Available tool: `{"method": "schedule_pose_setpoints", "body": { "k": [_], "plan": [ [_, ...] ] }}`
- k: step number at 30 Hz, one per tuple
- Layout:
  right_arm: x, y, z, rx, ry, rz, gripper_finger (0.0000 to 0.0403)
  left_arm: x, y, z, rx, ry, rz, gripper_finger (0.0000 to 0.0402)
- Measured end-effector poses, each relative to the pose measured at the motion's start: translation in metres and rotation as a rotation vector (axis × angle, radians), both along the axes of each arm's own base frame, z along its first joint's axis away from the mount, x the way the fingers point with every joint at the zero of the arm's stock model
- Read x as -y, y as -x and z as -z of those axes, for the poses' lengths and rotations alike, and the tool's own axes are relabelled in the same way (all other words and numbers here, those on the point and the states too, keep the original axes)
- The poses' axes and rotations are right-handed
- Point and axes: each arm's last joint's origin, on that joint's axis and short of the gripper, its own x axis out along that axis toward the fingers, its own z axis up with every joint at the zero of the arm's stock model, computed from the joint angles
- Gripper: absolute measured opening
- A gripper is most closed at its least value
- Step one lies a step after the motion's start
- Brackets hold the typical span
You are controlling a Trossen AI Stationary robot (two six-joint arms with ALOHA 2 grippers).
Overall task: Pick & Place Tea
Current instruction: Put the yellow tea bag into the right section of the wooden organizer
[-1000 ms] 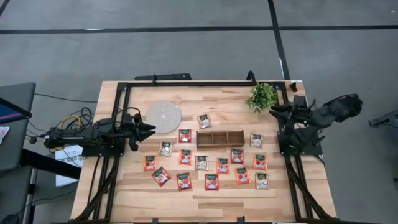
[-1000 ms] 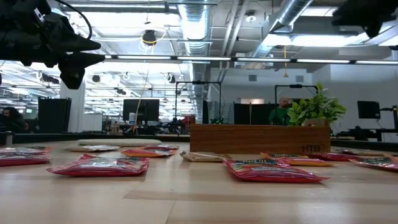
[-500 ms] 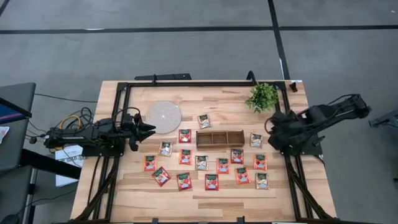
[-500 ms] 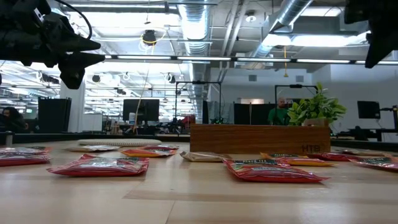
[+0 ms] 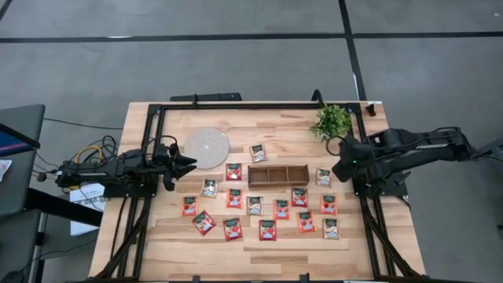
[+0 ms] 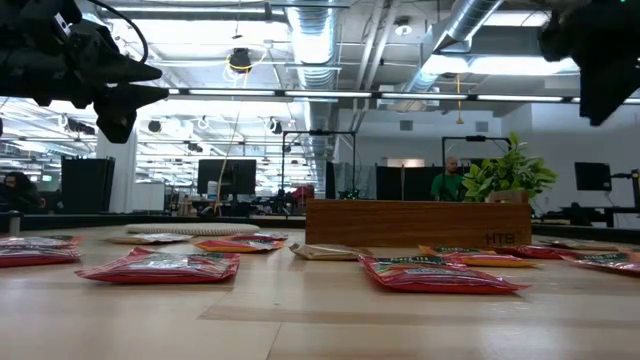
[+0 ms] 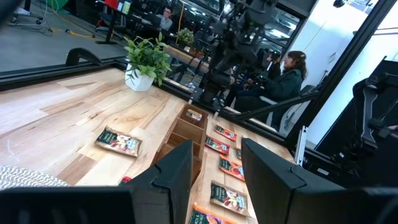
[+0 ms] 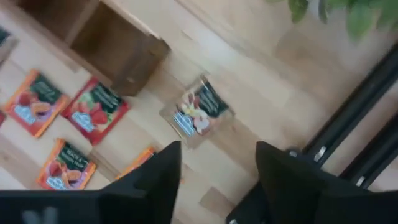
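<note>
1. Hovering at centre right of the high view, the right gripper (image 5: 339, 167) is released, fingers parted and grasping nothing, just beside a pale tea sachet (image 5: 324, 177) at the wooden tray's (image 5: 278, 174) right end.
2. Tea sachets (image 5: 268, 229) lie scattered across the lower centre of the table (image 5: 275, 250).
3. At centre left, the left gripper (image 5: 189, 164) waits near the white disc (image 5: 207, 147), fingers apart and empty.

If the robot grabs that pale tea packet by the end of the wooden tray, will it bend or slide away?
The pale packet looks thin and flat, so it would probably flop a bit when lifted. Its wrapper looks shiny, so it might slide on the smooth table if nudged. It lies flat, so it likely won't roll. The right gripper, open, is above it.
</note>
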Motion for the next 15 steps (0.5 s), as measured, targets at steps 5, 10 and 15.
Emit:
{"method": "schedule_pose_setpoints", "body": {
  "k": [5, 10, 15],
  "plan": [
    [0.005, -0.005, 0.026, -0.046, -0.064, 0.143, 0.0238, 0.0, 0.0, 0.0, 0.0, 0.001, 0.0, 0.0129],
    [0.013, -0.019, 0.027, 0.016, -0.036, 0.258, 0.0234, 0.0, 0.0, 0.0, 0.002, 0.0, 0.001, 0.0129],
    [0.016, -0.033, 0.037, -0.05, -0.119, 0.357, 0.0227, 0.0, 0.0, -0.001, 0.013, -0.001, -0.002, 0.0129]
  ]
}}
